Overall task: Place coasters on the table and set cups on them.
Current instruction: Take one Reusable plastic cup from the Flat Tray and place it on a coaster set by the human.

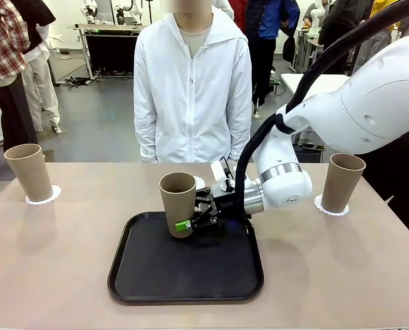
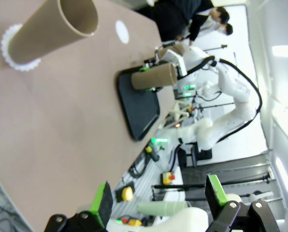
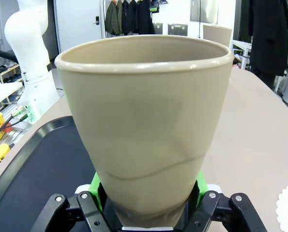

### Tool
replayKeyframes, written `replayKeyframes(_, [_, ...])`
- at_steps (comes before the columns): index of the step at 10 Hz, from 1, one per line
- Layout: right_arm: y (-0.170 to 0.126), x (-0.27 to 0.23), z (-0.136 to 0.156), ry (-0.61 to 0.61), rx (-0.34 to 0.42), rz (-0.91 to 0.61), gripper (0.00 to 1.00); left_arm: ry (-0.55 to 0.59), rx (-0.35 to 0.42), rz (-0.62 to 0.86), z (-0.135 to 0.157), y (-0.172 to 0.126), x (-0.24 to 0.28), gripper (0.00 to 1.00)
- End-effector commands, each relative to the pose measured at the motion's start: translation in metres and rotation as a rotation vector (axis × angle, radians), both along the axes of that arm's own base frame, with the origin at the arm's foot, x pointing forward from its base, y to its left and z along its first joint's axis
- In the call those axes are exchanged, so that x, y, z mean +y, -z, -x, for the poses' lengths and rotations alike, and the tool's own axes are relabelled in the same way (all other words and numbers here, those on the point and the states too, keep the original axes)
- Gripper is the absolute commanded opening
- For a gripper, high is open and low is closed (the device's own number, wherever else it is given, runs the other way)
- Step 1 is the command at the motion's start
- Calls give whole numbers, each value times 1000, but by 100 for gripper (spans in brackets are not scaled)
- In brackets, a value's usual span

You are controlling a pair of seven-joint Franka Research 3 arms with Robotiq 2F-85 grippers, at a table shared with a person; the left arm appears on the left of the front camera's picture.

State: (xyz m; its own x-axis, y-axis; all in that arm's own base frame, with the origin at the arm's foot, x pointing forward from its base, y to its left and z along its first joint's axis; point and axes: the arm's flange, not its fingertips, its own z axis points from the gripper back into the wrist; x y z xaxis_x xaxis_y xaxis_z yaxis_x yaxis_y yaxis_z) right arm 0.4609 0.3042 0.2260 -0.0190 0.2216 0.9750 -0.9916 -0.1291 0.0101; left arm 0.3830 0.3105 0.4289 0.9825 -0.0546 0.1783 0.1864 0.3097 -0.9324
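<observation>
Fingers point(image 1: 183, 225) of the right arm are clamped low on the last cup point(image 1: 177, 204) over the black tray point(image 1: 186, 275), so I'd lift it straight, keep it upright, then lower it onto the free coaster point(image 2: 122, 32) on the counter point(image 1: 341, 275)

The right arm point(image 1: 369, 103) is extended from the right side across the middle, with its wrist bent low and level. The right gripper point(image 1: 190, 221) is closed around a cup point(image 1: 177, 203). The left gripper point(image 2: 158, 203) is held with its fingers apart.
</observation>
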Motion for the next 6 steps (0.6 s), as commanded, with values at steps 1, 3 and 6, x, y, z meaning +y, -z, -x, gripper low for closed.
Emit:
replayKeyframes(1, [-35, 11, 9, 82, -2, 21, 0, -11, 7, -3, 0, -3, 0, 100])
replayKeyframes(3, [-95, 25, 19, 102, -43, 44, 0, -11, 7, -3, 0, -3, 0, 100])
replayKeyframes(6, [-137, 29, 18, 141, -30, 61, 0, -11, 7, -3, 0, -3, 0, 100])
